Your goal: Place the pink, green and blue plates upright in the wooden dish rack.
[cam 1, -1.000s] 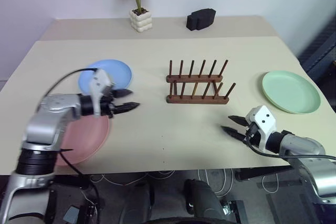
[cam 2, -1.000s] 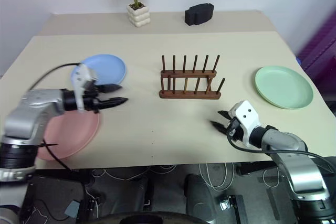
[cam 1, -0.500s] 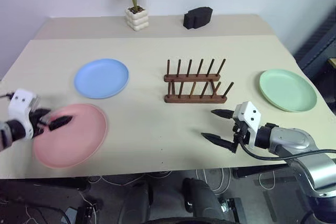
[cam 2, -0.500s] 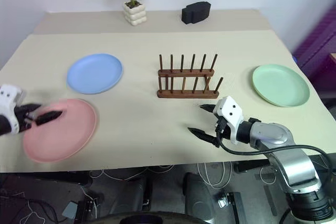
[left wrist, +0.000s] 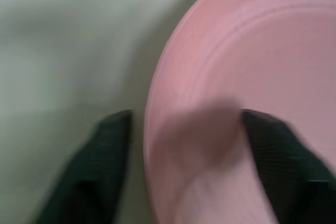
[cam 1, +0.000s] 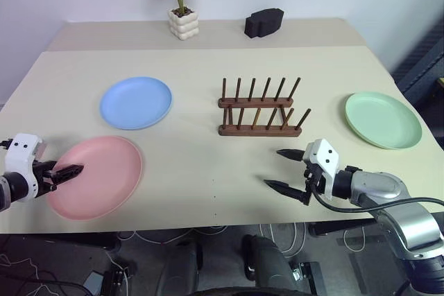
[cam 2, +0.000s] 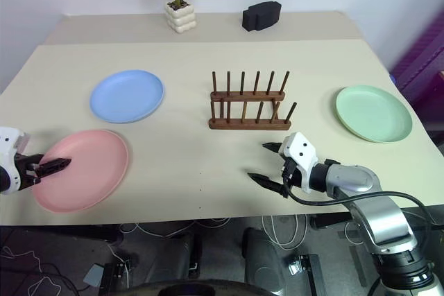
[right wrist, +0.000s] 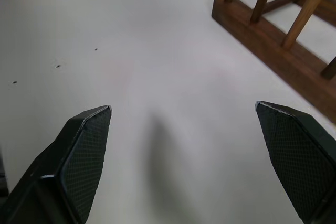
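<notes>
Plates (cam 1: 135,102) — three lying flat; rack (cam 1: 261,109) — one.

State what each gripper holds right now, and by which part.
Left gripper straddles the left rim of the round pink plate; a firm grip cannot be told. Right gripper is open over the table, holding nothing.

My right gripper (cam 1: 286,169) carries two tapered black fingers (right wrist: 79,153) with a fine cross-hatched texture, mounted on a white housing. A black cable loops over my silver-grey forearm. My left gripper (cam 1: 68,170) has a matching white housing.
</notes>
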